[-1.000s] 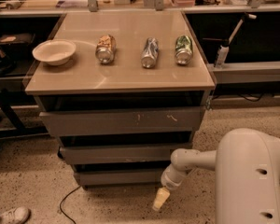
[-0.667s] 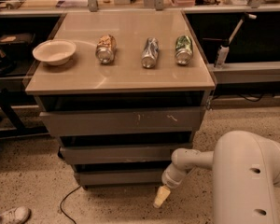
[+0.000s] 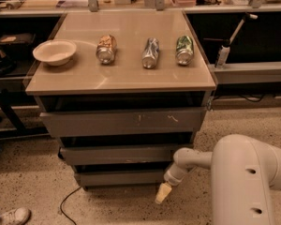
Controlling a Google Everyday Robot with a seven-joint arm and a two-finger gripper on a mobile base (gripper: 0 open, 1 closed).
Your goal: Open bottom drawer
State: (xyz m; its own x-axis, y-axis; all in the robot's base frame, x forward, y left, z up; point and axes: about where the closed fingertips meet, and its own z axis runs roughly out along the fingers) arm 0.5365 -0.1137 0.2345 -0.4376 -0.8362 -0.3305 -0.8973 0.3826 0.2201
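Note:
The bottom drawer [image 3: 119,177] is the narrowest grey front at the base of the cabinet, under the mid-sized drawer [image 3: 117,153] and the tall front with white scratch marks [image 3: 124,121]. Its front stands slightly forward of the dark gap above it. My gripper [image 3: 162,194] hangs from the white arm [image 3: 243,182] just right of and below the bottom drawer's right end, close to the floor. Its yellowish tip points down and left.
On the cabinet top [image 3: 124,78] lie a white bowl [image 3: 55,52] and three cans on their sides [image 3: 106,48], [image 3: 150,52], [image 3: 184,49]. A black cable [image 3: 68,200] runs over the speckled floor. A shoe [image 3: 11,216] is at the bottom left. Benches stand behind.
The gripper has shifted slightly forward and lower beside the bottom drawer. The drawers and the things on top have not moved.

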